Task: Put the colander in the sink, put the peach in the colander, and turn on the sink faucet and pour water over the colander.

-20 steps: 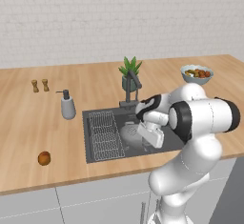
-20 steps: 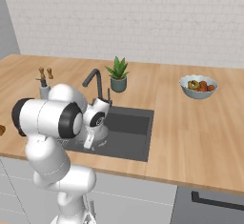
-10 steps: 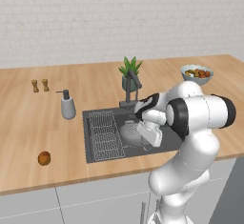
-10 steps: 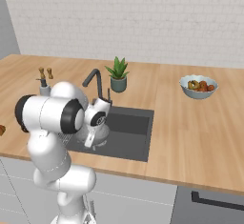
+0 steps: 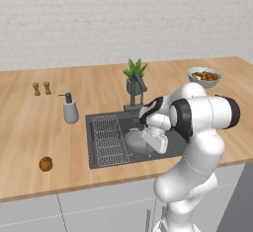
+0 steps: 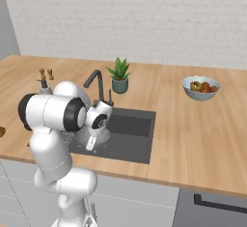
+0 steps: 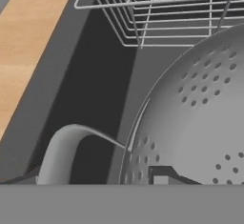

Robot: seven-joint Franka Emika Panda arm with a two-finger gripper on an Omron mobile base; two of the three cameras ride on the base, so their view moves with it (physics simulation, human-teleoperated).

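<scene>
Inside the sink: colander point(image 5: 134, 140), round, perforated, light grey, low in the basin beside the wire rack point(image 5: 109, 138).
Gripper: gripper point(image 5: 149, 146) lowered into the sink point(image 5: 99, 161) at the colander's rim; fingers wide open around the colander's edge, one dark fingertip point(image 7: 161, 174) seen against its inner wall in the hand view.
Colander handle: curved grey loop point(image 7: 62, 147) projecting from the rim toward the sink's dark wall.
Wire rack: occupies the left part of the basin, just beside the colander.
Sink faucet: dark angular tap point(image 5: 138, 92) at the rear edge of the sink, spout slanted over the basin.
Peach: small orange-brown fruit point(image 5: 46, 164) on the desk point(image 5: 29, 132), near its front edge, well left of the sink.
Rear of desk: potted plant point(image 5: 134, 76) behind the faucet; soap dispenser point(image 5: 70, 109) left of the sink; fruit bowl point(image 5: 203, 76) toward the right edge.
</scene>
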